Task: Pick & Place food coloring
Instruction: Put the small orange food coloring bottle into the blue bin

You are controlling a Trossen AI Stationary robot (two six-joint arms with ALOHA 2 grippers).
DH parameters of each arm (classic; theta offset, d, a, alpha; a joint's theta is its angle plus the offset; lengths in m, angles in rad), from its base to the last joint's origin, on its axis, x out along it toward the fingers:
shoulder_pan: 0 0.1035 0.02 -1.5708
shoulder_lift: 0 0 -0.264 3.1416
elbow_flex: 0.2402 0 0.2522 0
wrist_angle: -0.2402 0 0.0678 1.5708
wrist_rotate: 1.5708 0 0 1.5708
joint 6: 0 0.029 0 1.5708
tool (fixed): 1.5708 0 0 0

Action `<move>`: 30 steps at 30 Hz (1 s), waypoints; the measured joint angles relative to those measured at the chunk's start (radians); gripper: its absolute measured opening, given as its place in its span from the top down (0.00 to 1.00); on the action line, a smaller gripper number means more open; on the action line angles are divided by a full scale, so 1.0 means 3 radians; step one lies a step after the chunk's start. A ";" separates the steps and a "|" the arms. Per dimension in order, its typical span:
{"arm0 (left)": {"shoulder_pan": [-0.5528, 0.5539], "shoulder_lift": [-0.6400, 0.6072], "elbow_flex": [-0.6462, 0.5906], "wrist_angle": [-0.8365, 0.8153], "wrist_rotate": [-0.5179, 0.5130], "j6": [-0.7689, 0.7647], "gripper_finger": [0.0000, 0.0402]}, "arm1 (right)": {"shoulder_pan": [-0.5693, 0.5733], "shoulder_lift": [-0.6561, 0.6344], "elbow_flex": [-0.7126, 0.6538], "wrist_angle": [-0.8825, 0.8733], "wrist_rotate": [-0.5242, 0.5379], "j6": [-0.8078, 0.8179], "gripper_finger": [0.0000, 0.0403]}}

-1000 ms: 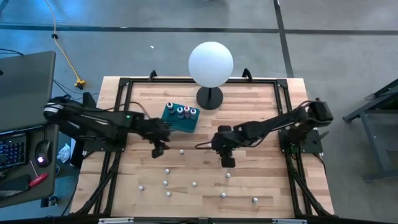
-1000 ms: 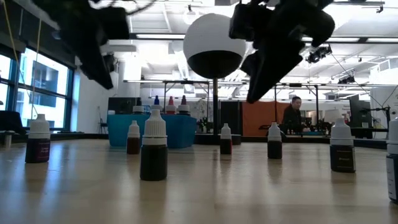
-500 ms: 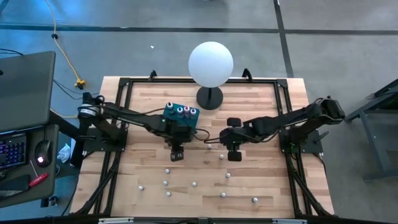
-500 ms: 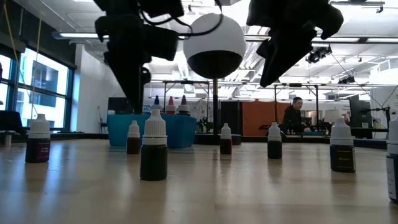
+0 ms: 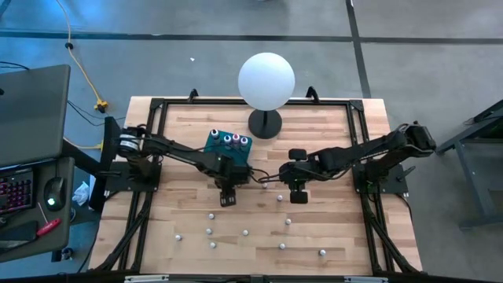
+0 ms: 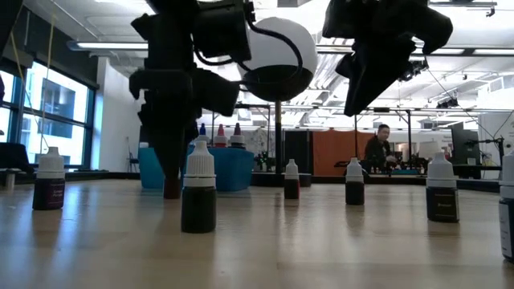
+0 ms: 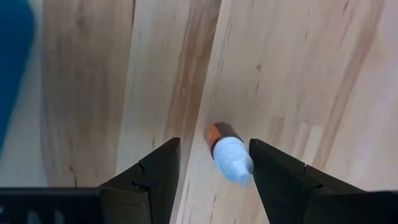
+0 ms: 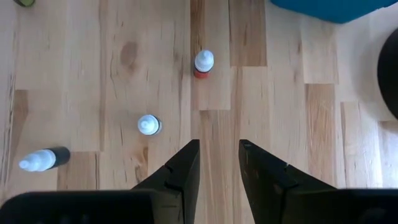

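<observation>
Left arm has moved from the table's left edge to a small bottle in front of the tray.

The food coloring bottle (image 7: 230, 157) stands upright between the spread fingers of the left gripper (image 7: 214, 171), not yet pinched. The right gripper (image 8: 219, 163), also spread, hovers nearby, empty. The teal tray (image 5: 216, 148) holds four bottles.

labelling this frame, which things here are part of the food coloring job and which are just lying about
Job: food coloring bottle between the open left gripper's fingers; loose bottles on the table; teal tray holding bottles.
Lying about: white globe on its stand; laptop.
</observation>
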 joint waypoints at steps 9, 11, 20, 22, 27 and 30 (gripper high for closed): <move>0.0000 0.0156 -0.0003 0.0071 -0.0015 0.0001 0.59 | 0.0000 0.0000 0.0000 -0.0008 -0.0010 0.0000 0.74; 0.0000 0.0156 -0.0003 0.0075 -0.0023 0.0000 0.64 | 0.0000 0.0001 0.0000 -0.0016 -0.0010 0.0000 0.74; 0.0000 0.0083 0.0183 -0.0206 0.0002 0.0109 0.85 | 0.0000 0.0001 0.0000 -0.0018 -0.0011 -0.0001 0.74; 0.0000 0.0072 0.0324 -0.0367 -0.0054 0.0201 0.85 | 0.0000 0.0001 0.0000 -0.0016 -0.0011 -0.0001 0.74; 0.0018 0.0015 0.0785 -0.0980 -0.0520 0.0502 0.81 | 0.0000 0.0003 0.0000 -0.0015 -0.0011 0.0001 0.74; 0.0116 -0.0001 0.1001 -0.1185 -0.0732 0.0686 0.80 | 0.0001 0.0003 0.0000 -0.0016 -0.0021 0.0065 0.74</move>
